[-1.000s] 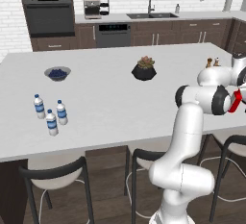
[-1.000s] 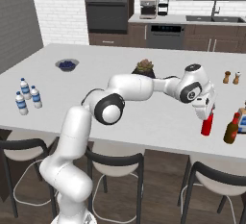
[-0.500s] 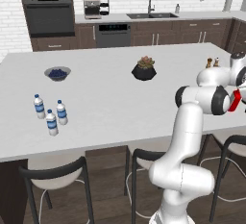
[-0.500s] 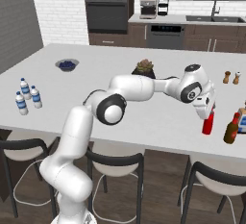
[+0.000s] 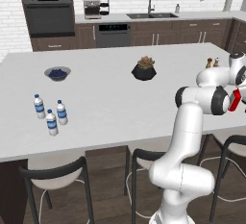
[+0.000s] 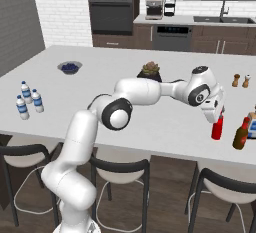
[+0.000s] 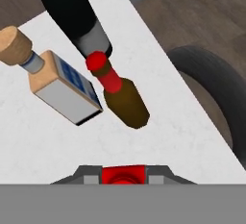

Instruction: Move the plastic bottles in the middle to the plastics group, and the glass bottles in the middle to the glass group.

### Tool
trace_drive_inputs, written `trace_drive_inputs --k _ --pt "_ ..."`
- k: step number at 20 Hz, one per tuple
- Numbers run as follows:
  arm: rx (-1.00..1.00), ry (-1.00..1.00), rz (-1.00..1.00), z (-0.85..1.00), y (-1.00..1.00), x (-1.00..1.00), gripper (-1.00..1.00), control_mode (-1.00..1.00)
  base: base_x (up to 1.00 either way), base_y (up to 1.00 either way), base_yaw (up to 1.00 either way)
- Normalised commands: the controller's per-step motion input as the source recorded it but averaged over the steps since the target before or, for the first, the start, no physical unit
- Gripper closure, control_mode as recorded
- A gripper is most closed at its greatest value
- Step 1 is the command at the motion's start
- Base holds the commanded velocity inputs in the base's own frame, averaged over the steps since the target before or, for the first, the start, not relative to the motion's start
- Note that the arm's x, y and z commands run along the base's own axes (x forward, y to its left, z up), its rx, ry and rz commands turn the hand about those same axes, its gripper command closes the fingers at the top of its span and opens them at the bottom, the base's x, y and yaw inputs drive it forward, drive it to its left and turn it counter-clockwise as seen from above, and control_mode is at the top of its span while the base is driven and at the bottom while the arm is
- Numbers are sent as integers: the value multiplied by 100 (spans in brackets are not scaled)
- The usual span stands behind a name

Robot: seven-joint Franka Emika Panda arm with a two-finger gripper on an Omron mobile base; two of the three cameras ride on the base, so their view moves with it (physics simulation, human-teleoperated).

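From my seat, the counter (image 6: 150,122) lies open between the water bottles (image 6: 28,100) at far left and the plant (image 6: 150,70). Near the right edge it is crowded: brown bottle (image 6: 241,134) and carton (image 7: 65,86) stand close together, shakers (image 6: 241,80) behind.

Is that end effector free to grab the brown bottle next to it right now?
Probably not yet: the end effector is shut on the red bottle. The brown bottle stands close beside it, upright, with nothing between them.

We count three water bottles (image 5: 50,116), one red bottle (image 6: 217,126), one brown bottle (image 6: 241,134), two shakers (image 6: 241,80).
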Motion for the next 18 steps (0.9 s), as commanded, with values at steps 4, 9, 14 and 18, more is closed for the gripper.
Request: trace_drive_inputs --k 4,9,14,18 --pt "0 1 0 -1 0 0 100 -100 0 0 0" --pt "0 1 0 0 0 0 -100 -100 0 0 0" --pt "0 0 0 0 0 0 -100 -100 0 0 0" --pt "0 0 0 0 0 0 -100 -100 0 0 0"
